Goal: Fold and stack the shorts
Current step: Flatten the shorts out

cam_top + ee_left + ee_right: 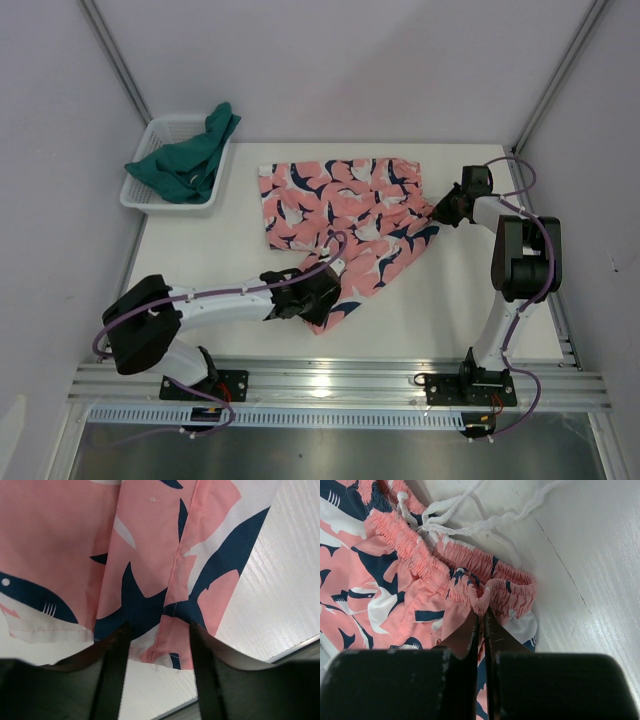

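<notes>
- The pink shark-print shorts [340, 205] lie spread across the middle of the worktop [200, 270], waistband to the right and one leg trailing toward the near edge.
- The teal shorts [190, 160] sit bunched in the white basket [170, 128] at the far left corner, well apart from the fold in hand.
- The right pincer [481, 617] is pinched narrow on the gathered waistband [420, 565], a ridge of elastic caught between its tips. The white drawstring [485, 525] lies loose on the worktop just beyond.
- The left pincer [159, 630] stands partly wide, its fingers either side of the leg's hem [165, 657] and not clamped on it.
- The step in hand looks like securing two grip points for the first fold.
- To do it well, the left pincer should take a deep enough bite to catch both layers at the hem seam, not just the top one.
- Both arms would then best lift only a little and travel together, so the cloth stays taut between them and lands edge on edge.
- The drawstring may snag or end up outside the fold, so it is worth tucking under.
</notes>
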